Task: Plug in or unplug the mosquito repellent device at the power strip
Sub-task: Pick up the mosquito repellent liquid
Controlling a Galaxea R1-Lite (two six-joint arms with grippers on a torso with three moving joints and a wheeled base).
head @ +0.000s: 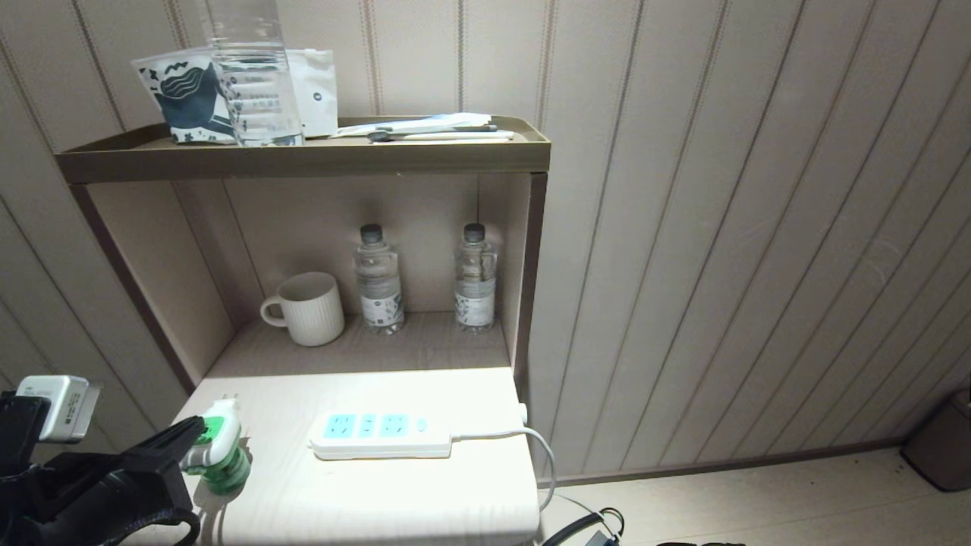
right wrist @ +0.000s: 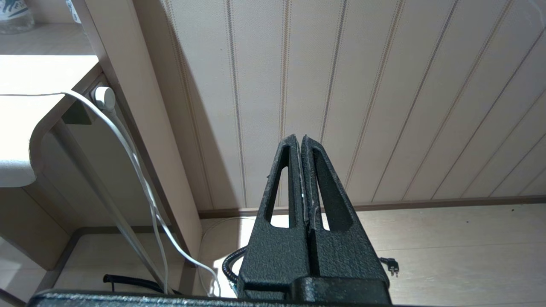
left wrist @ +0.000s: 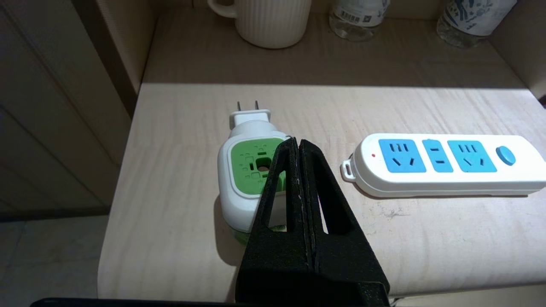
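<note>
Left tool (left wrist: 297,143), fingers pressed together and empty, hovers over the mosquito repellent device (left wrist: 245,170).

A hard light from above washed the front of the table top (head: 425,485) almost white, its back edge cut by the straight shadow of the shelf (head: 303,155) over a dim alcove, while all three views stayed sharp, the walls unevenly lit.
</note>
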